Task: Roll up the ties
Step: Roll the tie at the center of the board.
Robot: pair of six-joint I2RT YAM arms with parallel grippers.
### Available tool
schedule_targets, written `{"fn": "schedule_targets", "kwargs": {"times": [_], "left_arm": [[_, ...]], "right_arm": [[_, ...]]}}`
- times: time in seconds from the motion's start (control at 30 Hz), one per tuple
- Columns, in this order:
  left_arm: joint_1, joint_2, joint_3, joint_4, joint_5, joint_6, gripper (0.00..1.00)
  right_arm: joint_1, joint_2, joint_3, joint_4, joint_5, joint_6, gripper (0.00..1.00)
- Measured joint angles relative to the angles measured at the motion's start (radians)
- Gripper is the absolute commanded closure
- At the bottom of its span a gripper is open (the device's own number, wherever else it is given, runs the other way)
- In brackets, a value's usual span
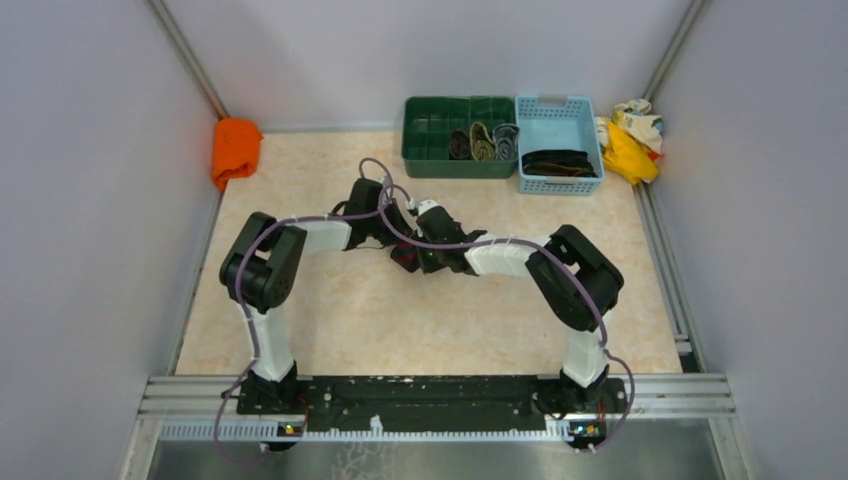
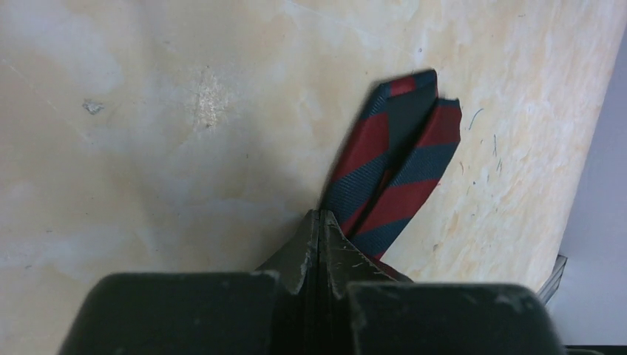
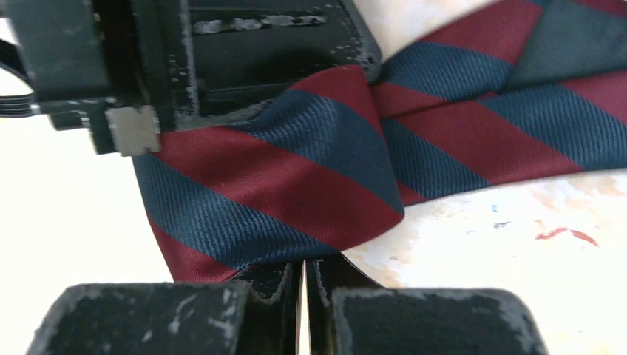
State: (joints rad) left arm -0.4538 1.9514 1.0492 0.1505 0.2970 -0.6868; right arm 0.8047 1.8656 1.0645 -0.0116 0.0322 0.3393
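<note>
At mid-table, left gripper [image 2: 319,222] and right gripper [image 3: 304,270] both clamp the striped tie [image 3: 296,177]; rolling looks barely begun, and next needs a tight turn.

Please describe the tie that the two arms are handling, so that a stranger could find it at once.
At the middle of the cream table, the left fingers and right fingers meet. The tie that both hold has broad dark red and navy stripes, unlike the duller rolled ties in the green bin.

Top external: high behind arm bases [image 1: 268,385], facing down over whole tabletop [image 1: 330,330]. Wrist views: very close, seemingly angled downward. Shared by all: striped tie [image 3: 296,185].
</note>
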Motion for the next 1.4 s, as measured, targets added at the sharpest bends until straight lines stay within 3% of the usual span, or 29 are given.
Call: {"fn": "schedule_targets", "kwargs": {"times": [0.27,0.43,0.53,0.7,0.83,1.0,1.4], "left_arm": [[0.014,-0.004,0.023,-0.043,-0.040,0.003,1.00],[0.082,-0.079,-0.010,-0.122,-0.165,0.008,0.95],[0.111,-0.180,-0.058,-0.173,-0.266,0.008,0.95],[0.106,-0.482,-0.214,-0.197,-0.367,0.003,0.94],[0.105,-0.709,-0.325,-0.209,-0.432,0.003,0.92],[0.105,-0.861,-0.384,-0.250,-0.511,0.009,0.92],[0.113,-0.993,-0.402,-0.358,-0.642,0.011,0.89]], "right_arm": [[-0.015,-0.007,0.019,-0.061,0.007,-0.051,0.98],[-0.003,-0.086,0.031,-0.179,0.051,-0.113,0.73],[0.018,-0.126,0.096,-0.256,0.114,-0.174,0.49],[0.136,-0.136,0.210,-0.315,0.261,-0.309,0.31],[0.233,-0.122,0.234,-0.320,0.343,-0.405,0.23],[0.273,-0.041,0.270,-0.321,0.439,-0.491,0.22],[0.264,0.143,0.354,-0.294,0.537,-0.575,0.22]]}}
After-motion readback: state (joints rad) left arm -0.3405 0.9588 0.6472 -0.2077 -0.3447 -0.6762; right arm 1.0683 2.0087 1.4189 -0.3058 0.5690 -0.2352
